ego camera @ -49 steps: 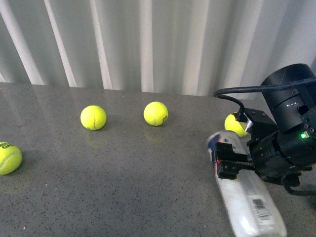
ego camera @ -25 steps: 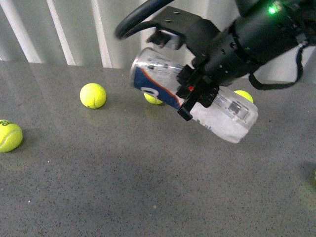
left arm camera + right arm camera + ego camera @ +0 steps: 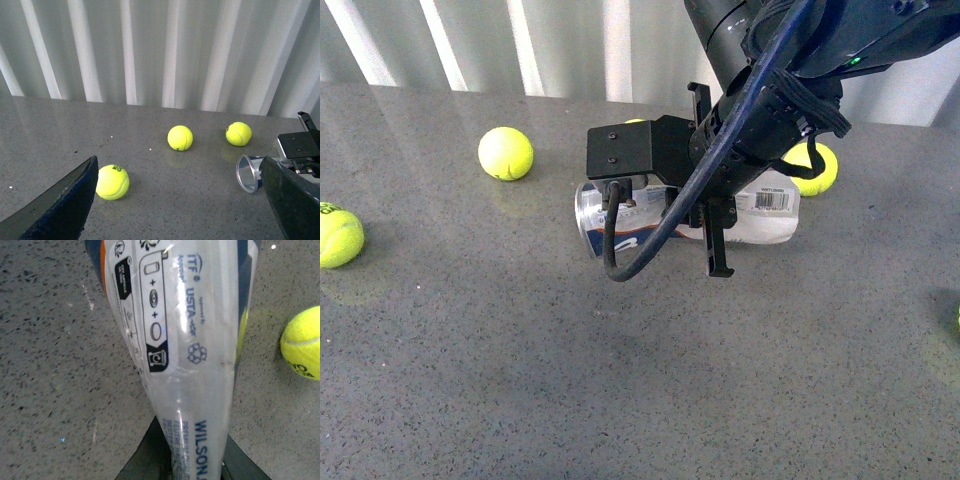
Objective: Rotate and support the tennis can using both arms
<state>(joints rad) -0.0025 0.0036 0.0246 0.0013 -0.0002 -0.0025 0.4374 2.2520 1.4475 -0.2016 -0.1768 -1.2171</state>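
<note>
The tennis can (image 3: 765, 222) lies level across the middle of the grey table, its open silver-rimmed end (image 3: 592, 222) pointing left and its barcode facing up. My right gripper (image 3: 708, 182) is shut on its middle, one thin finger (image 3: 717, 250) hanging down in front. In the right wrist view the can (image 3: 185, 340) runs out from between the jaws of the right gripper (image 3: 192, 467). My left gripper (image 3: 180, 210) stands open and empty, facing the can's open rim (image 3: 247, 173) from a distance. Whether the can touches the table, I cannot tell.
Yellow tennis balls lie loose on the table: one far left (image 3: 338, 235), one at the back left (image 3: 505, 152), one behind the can's right end (image 3: 815, 168). A white corrugated wall (image 3: 570, 40) closes the back. A blue cable (image 3: 650, 245) loops down from the right arm.
The right gripper has carried the can from the near right of the table up and leftward. The can has turned from tilted in the air to level and lower.
</note>
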